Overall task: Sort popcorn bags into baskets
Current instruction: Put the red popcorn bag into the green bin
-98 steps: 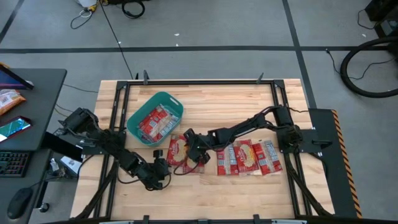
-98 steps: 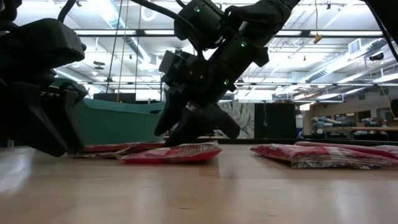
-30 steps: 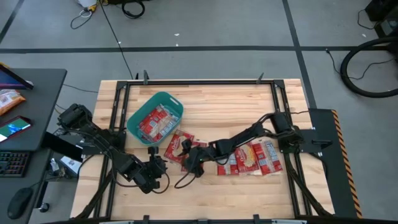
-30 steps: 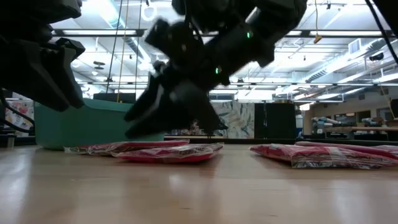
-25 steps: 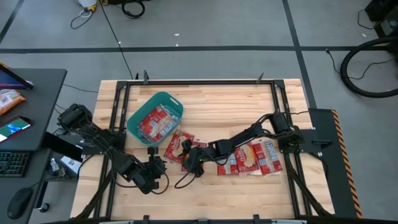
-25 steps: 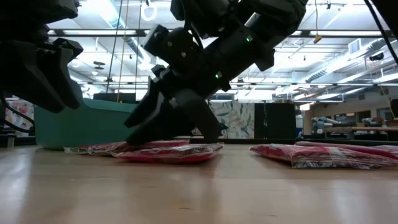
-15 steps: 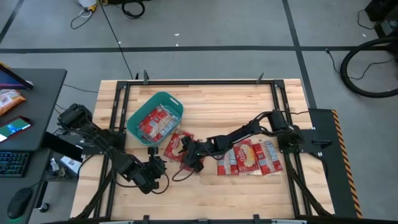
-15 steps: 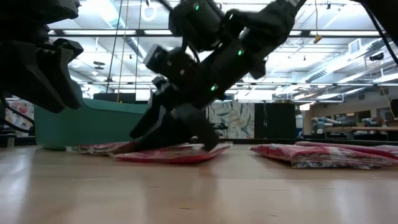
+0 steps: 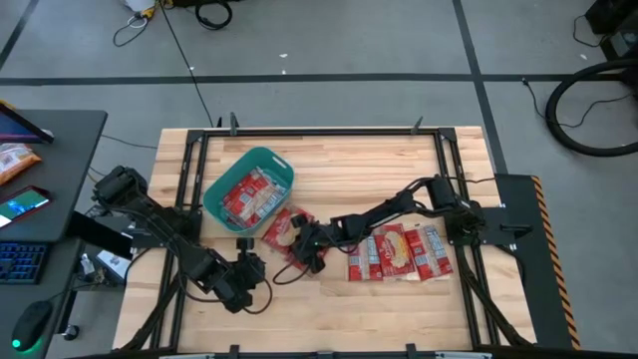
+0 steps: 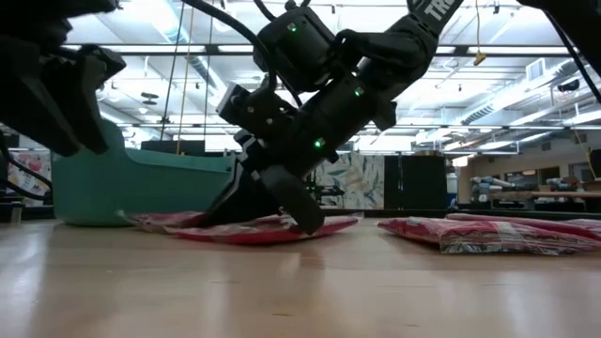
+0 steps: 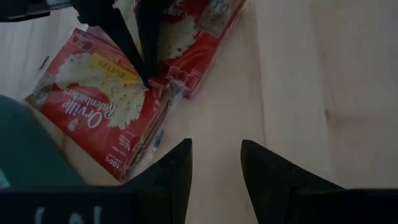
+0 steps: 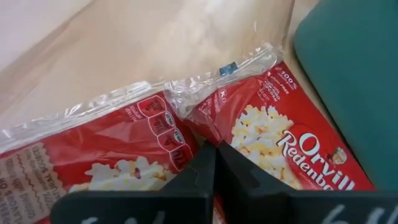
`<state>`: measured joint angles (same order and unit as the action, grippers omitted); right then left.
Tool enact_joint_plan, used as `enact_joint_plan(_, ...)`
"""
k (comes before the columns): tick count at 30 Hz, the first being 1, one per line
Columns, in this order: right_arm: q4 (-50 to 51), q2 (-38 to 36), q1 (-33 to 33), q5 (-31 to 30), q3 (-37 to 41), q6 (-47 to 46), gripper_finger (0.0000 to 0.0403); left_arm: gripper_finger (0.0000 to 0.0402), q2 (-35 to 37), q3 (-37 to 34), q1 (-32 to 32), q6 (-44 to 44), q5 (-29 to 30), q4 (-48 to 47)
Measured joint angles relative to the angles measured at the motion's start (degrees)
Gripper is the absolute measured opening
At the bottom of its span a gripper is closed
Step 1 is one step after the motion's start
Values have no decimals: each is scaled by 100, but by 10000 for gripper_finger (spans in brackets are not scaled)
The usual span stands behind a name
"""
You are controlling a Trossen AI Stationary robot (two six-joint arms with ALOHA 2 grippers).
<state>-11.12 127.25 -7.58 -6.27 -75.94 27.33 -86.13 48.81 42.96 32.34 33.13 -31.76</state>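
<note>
While two loose popcorn bags [image 9: 284,231] lie overlapped on the counter [image 9: 349,165], just beside the teal tub [image 9: 213,185] that sits toward its left edge, my right tool [image 9: 303,242] is down on them with its fingers pressed together at the seam where they overlap. A second ago it was already over the pair; since then it has only shifted a little and dipped slightly. In the low view the nearer bag's [image 10: 282,228] end now tips slightly off the wood. I cannot tell whether any film is pinched between the fingers. I judge this is the start of a pick or a nudge toward the tub, which already holds several bags [image 9: 249,194]. Three more bags [image 9: 399,251] wait in a row toward the right edge. My left tool [image 9: 249,270] hovers spread near the front edge, facing the pair.
</note>
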Motion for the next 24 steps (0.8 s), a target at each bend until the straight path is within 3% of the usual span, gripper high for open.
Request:
enact_joint_plan(7, 390, -364, -174, -444, 24, 2, 7, 142, 0, 156, 168, -1, 34, -249)
enact_joint_plan(13, 592, -644, -233, -604, 20, -32, 4, 147, -13, 143, 197, 26, 431, -125)
enact_joint_plan(18, 558, -681, -242, -635, 20, -147, 3, 199, -69, 143, 160, -236, 845, 271)
enact_joint_plan(24, 557, -723, -248, -634, 20, -467, 3, 272, -549, 140, -84, -444, 949, 405)
